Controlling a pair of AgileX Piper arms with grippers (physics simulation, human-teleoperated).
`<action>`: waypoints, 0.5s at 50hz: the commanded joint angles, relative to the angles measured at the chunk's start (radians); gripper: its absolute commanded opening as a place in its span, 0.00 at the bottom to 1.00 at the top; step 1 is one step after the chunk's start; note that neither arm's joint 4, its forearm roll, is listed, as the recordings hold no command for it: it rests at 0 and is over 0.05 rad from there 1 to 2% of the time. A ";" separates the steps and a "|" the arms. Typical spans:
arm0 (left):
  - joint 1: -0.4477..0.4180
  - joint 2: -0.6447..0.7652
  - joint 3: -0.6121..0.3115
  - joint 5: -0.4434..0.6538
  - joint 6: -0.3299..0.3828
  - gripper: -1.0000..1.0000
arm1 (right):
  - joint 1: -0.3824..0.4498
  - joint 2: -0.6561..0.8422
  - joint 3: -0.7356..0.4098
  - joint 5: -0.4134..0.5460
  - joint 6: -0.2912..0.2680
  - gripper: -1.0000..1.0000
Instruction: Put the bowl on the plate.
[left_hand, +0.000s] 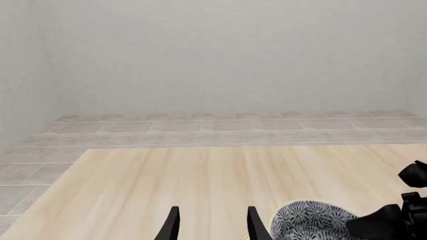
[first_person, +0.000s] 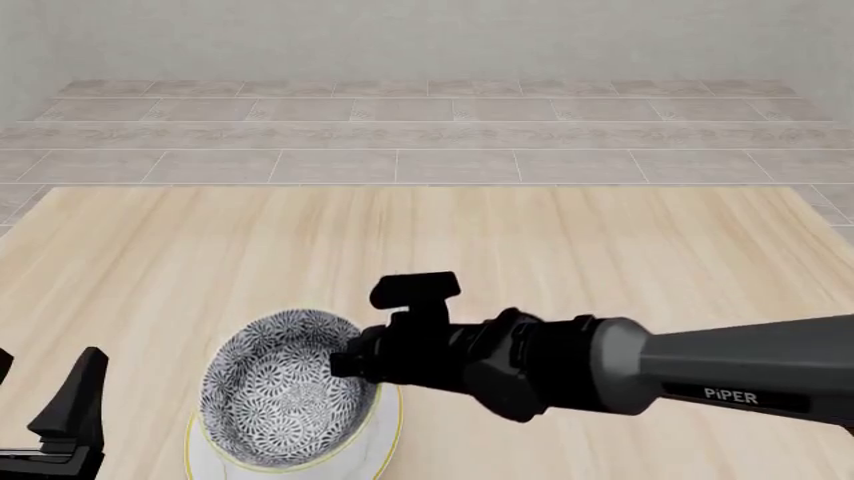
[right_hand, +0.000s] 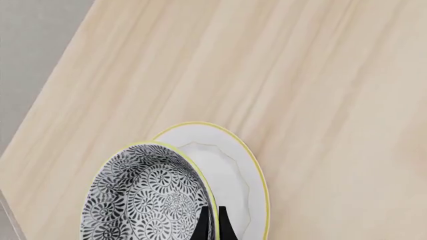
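Bowl (right_hand: 150, 195) rim pinched in right claw (right_hand: 212, 222), tilted over plate (right_hand: 237, 170).

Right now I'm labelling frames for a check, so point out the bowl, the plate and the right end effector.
bowl (right_hand: 143, 195): right wrist view, patterned inside.
plate (right_hand: 230, 165): right wrist view, bare white well beside the bowl.
right end effector (right_hand: 212, 222): right wrist view, between the fingertips at the bowl's rim.
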 joint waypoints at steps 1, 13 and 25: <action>-0.002 0.000 0.000 -0.001 0.002 1.00 | 0.006 0.015 0.004 -0.026 0.022 0.00; -0.002 0.000 -0.001 -0.002 0.002 1.00 | 0.016 0.035 0.010 -0.052 0.035 0.00; -0.001 0.000 -0.002 -0.002 0.003 1.00 | 0.009 0.057 0.010 -0.071 0.035 0.00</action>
